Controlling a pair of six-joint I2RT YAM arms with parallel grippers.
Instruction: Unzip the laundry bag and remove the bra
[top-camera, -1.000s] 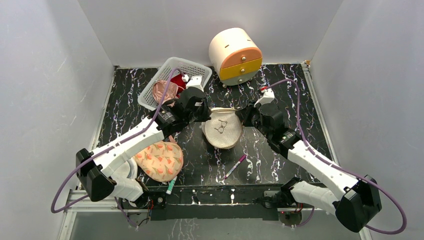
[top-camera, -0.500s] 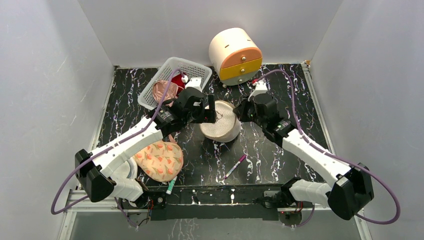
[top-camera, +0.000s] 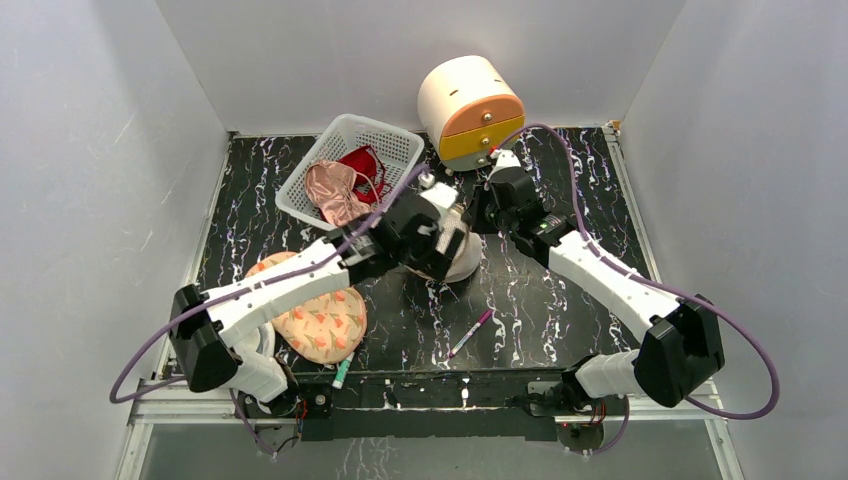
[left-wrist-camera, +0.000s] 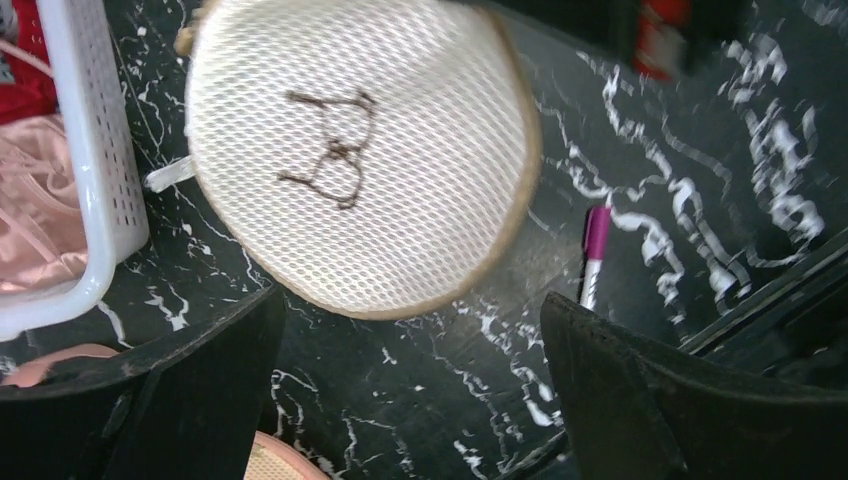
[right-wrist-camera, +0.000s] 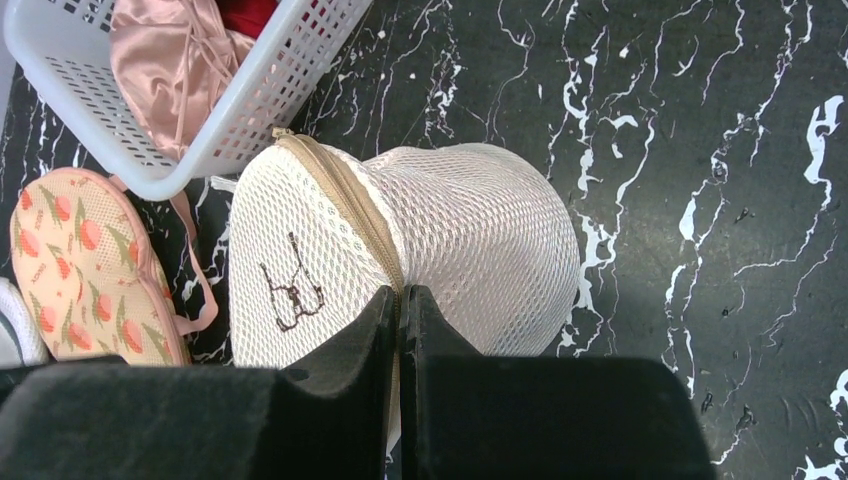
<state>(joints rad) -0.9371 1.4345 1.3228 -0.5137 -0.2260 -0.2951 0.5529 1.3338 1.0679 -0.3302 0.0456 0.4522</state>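
The laundry bag (right-wrist-camera: 480, 230) is a beige-white mesh drum lying on its side on the black marbled table. Its flat face (left-wrist-camera: 360, 170) carries a dark bra outline, and a tan zip (right-wrist-camera: 345, 195) runs round the rim. My right gripper (right-wrist-camera: 400, 300) is shut on the zipped rim, with the tan strip passing between the pads. My left gripper (left-wrist-camera: 410, 360) hangs wide open just in front of the flat face, touching nothing. From above, the left wrist (top-camera: 430, 235) covers most of the bag (top-camera: 468, 262). The bra is hidden.
A white lattice basket (top-camera: 385, 140) with pink and red garments stands back left, close to the bag. A round cream drawer unit (top-camera: 470, 110) is behind. A peach floral padded piece (top-camera: 320, 320) lies front left. A pink marker (top-camera: 470, 333) lies in front of the bag.
The left gripper has opened, let go of the bag and turned above it. The right gripper has pulled back and left, still shut on the rim, tipping the bag.
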